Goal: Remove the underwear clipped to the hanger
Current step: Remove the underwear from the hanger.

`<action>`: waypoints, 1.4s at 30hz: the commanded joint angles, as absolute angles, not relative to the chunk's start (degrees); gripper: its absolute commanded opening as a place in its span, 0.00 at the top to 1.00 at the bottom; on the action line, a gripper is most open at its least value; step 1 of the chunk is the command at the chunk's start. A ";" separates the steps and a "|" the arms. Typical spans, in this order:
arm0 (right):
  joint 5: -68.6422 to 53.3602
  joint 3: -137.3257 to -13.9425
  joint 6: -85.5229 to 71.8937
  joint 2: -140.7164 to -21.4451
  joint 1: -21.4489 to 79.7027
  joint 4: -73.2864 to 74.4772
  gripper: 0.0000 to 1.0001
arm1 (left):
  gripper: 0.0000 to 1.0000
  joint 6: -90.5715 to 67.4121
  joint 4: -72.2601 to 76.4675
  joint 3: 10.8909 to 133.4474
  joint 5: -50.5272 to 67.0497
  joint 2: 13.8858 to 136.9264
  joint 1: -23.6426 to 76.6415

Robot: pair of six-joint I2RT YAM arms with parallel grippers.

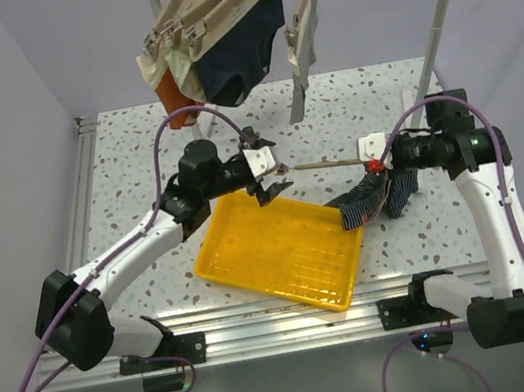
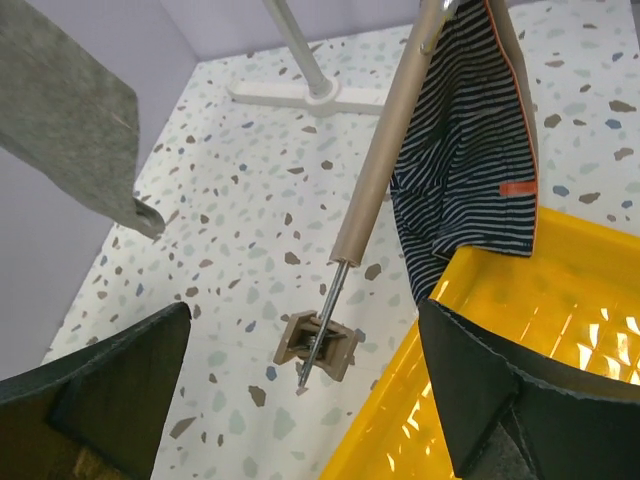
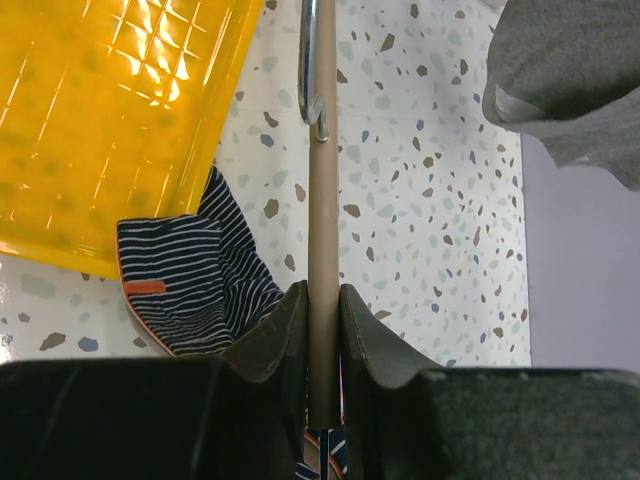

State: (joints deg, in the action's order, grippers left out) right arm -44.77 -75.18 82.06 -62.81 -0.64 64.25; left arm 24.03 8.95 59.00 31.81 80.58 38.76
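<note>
My right gripper (image 1: pixel 375 164) is shut on the wooden bar of a clip hanger (image 1: pixel 328 164) and holds it level above the table; the pads (image 3: pixel 290 320) press the bar (image 3: pixel 322 200). The navy striped underwear (image 1: pixel 377 201) hangs from the hanger's right end and drapes onto the tray's corner. It also shows in the left wrist view (image 2: pixel 470 150) and the right wrist view (image 3: pixel 190 280). The clip (image 2: pixel 318 345) at the hanger's left end holds nothing. My left gripper (image 1: pixel 268 170) is open and empty, just short of that end, its jaws wide either side of the clip (image 2: pixel 305 400).
A yellow tray (image 1: pixel 253 258) lies at the near middle, under the left gripper. A white rack (image 1: pixel 441 2) at the back carries hangers with orange-red (image 1: pixel 171 95), cream (image 1: pixel 184 68), navy (image 1: pixel 237 53) and grey (image 1: pixel 302 47) underwear.
</note>
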 commanded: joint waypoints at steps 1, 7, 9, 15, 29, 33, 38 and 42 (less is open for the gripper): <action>-47.46 -74.97 81.65 -61.79 -0.44 61.61 1.00 | 0.00 21.19 15.03 60.11 31.72 76.82 39.02; -47.46 -76.46 85.33 -63.89 1.67 65.56 1.00 | 0.01 20.92 13.45 63.72 33.22 77.43 39.64; -47.11 -76.46 85.43 -64.16 2.28 65.31 1.00 | 0.03 20.83 11.96 65.90 33.75 78.57 40.34; -46.15 -76.90 83.41 -64.95 3.43 63.37 1.00 | 0.12 24.42 3.97 72.15 34.46 83.05 43.85; -47.02 -76.64 82.35 -64.51 3.60 62.31 1.00 | 0.26 30.67 -4.75 71.37 31.12 85.25 45.88; -47.20 -76.46 82.09 -64.16 3.78 62.49 1.00 | 0.35 31.46 -4.75 72.16 28.92 86.57 46.32; -47.28 -76.29 81.12 -63.90 3.87 61.96 1.00 | 0.48 32.61 -5.19 73.03 26.81 87.80 47.28; -47.64 -76.11 80.51 -63.81 4.04 61.79 1.00 | 0.75 33.66 -5.89 73.74 25.05 88.24 47.90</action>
State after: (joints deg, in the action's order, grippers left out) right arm -44.62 -74.98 81.47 -65.17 3.64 64.07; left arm 31.55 -5.69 70.87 27.11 88.12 47.22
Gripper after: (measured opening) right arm 0.174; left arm 0.300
